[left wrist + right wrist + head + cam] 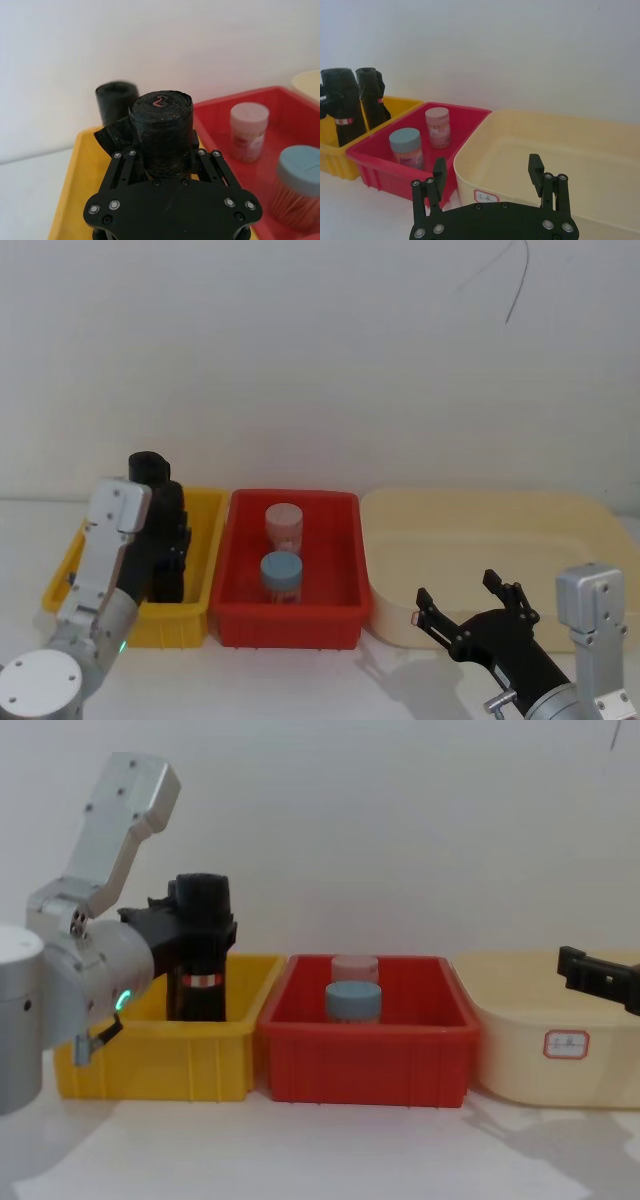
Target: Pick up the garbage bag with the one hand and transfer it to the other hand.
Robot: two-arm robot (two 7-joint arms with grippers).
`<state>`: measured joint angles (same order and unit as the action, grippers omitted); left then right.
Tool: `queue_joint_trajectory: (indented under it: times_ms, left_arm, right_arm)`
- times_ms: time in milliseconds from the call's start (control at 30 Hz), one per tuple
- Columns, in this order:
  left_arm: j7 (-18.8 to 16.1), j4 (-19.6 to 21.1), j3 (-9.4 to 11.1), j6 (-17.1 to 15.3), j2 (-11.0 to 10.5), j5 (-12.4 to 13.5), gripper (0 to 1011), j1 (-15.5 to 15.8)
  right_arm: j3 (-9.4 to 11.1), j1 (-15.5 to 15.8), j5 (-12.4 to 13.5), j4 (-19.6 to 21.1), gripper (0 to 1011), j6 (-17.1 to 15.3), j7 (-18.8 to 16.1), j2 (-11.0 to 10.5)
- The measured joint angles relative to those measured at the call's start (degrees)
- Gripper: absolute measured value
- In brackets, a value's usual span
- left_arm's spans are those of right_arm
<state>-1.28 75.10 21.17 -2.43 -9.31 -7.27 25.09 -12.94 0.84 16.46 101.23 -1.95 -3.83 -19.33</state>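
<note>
— Where is the bag?
— The bag (pixel 199 965) stands upright in the yellow bin (pixel 150 1060), at the left of the worktop (pixel 350 1150).
— And the grippers?
— The left gripper (pixel 166 159) has its jaws closed on the bag's sides. The right gripper (pixel 456 585) hovers at the near edge of the cream tub (pixel 510 1060), on the right, jaws wide open, empty.

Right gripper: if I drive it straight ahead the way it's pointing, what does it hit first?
Most likely the white wall behind the cream tub, straight ahead of the open right gripper; depth is hard to judge. The left gripper grips the garbage bag in the yellow bin.
</note>
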Motion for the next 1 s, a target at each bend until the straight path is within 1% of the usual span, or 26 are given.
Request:
queue_joint_trajectory:
  times_ms: [267,533,833,933,1000]
  left_arm:
    - [3.28,1.72,0.76,0.59,-0.23,-0.08,456,1.01]
    - [7.92,3.61,1.80,1.18,-0.31,-1.05,456,2.25]
    - [12.97,5.21,2.98,1.92,0.29,-2.58,456,3.66]
    - [15.32,5.71,3.64,2.31,0.81,-3.36,456,4.46]
    - [16.17,5.83,3.94,2.47,1.02,-3.67,456,4.77]
  right_arm:
    - [0.00,0.00,0.00,0.00,1000,0.00,0.00,0.00]
    - [0.00,0.00,0.00,0.00,1000,0.00,0.00,0.00]
    - [0.00,0.00,0.00,0.00,1000,0.00,0.00,0.00]
    - [0.00,0.00,0.00,0.00,1000,0.00,0.00,0.00]
    - [0.00,0.00,0.00,0.00,1000,0.00,0.00,0.00]
